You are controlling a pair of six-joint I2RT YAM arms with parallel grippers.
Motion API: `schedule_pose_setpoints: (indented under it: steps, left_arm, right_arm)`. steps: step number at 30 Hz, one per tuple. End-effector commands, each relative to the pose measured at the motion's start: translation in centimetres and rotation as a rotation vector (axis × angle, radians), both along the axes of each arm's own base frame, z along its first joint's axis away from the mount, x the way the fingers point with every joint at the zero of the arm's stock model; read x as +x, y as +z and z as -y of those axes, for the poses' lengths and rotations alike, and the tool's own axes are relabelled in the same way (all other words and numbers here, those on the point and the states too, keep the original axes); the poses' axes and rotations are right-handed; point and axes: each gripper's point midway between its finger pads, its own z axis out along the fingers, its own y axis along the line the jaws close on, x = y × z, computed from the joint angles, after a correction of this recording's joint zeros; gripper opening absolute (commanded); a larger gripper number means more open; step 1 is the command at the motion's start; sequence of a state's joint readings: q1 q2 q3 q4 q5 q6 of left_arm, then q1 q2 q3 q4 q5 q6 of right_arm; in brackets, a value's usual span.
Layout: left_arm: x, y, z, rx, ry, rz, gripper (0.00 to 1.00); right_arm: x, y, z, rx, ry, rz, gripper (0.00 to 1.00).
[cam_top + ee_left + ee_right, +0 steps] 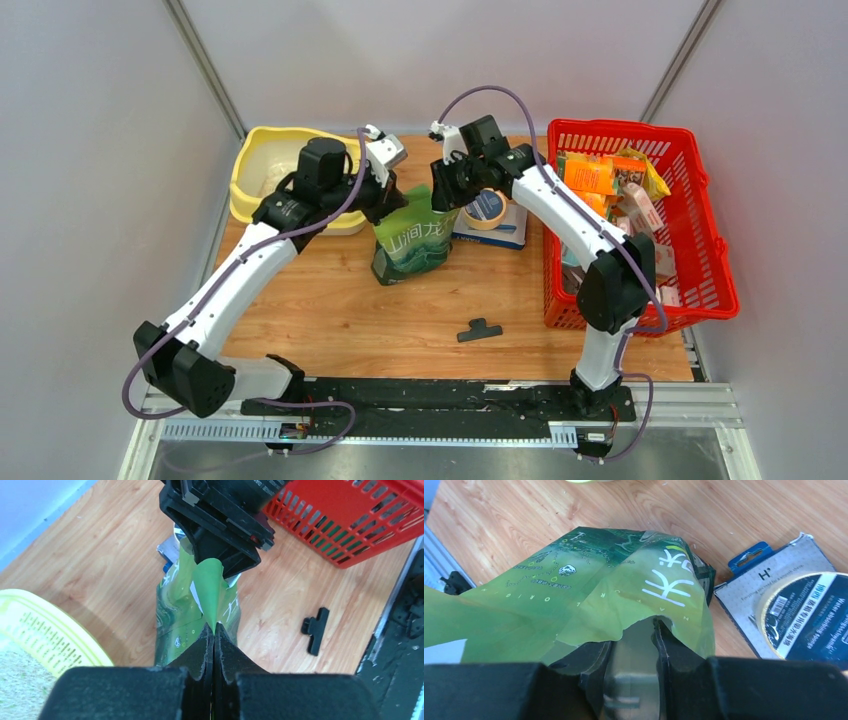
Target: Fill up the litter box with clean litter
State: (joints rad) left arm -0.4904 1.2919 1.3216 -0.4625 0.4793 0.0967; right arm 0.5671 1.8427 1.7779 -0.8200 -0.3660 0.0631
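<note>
Well, on the top camera I count 2 arms, both reaching to 1 soft green pouch point(412, 245) with white Chinese characters, held up above the middle of the wooden table point(340, 310). The left gripper point(400, 205) and right gripper point(442, 198) meet at its top. 1 pale yellow plastic litter box point(262, 135) sits at the far left, near the pouch. 1 red lattice basket point(620, 128) holding cartons stands on the right. 1 roll of tape point(487, 208) on its card lies behind the pouch, and 1 small black clip point(480, 329) lies nearer me.

On the left wrist camera, my left gripper point(213, 630) is pinched fully together on the pouch's top edge, while the right gripper clamps the green flap opposite. Fine pale beige litter point(15, 680) lies in the tray, lower left.

On the right wrist camera, the right gripper's point(631, 647) 2 fingers stand narrow, with pouch film held between them.
</note>
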Motion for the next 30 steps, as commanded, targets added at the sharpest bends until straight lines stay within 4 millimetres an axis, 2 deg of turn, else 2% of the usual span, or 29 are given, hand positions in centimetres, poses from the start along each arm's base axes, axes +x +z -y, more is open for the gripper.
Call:
schedule_pose_setpoints:
  steps: [1,3,4,8,14,22,30]
  left_arm:
    - [-0.7,7.4,-1.0,-0.008,-0.063,0.323,0.00]
    - [-0.8,6.7,-1.4,0.029,-0.070,0.327,0.00]
    - [-0.7,6.6,-1.6,0.052,-0.078,0.349,0.00]
    - [-0.3,6.0,-2.3,0.111,-0.086,0.376,0.00]
    - [0.4,6.3,-3.4,0.171,-0.073,0.420,0.00]
    - [-0.5,6.0,-4.8,0.271,-0.108,0.463,0.00]
    - [-1.4,6.7,-6.2,0.340,-0.118,0.491,0.00]
  right_arm:
    - [-4.1,-1.7,-2.4,0.144,0.129,-0.247,0.00]
    - [-3.4,-0.8,-2.4,0.209,0.120,-0.278,0.00]
    - [-3.4,0.6,-3.0,0.272,0.128,-0.311,0.00]
    - [-2.8,2.5,-2.9,0.373,0.144,-0.370,0.00]
    - [-0.7,4.6,-1.7,0.506,0.120,-0.430,0.00]
    - [3.2,6.9,0.6,0.650,0.042,-0.472,0.00]
    - [4.6,9.4,2.7,0.712,0.002,-0.473,0.00]
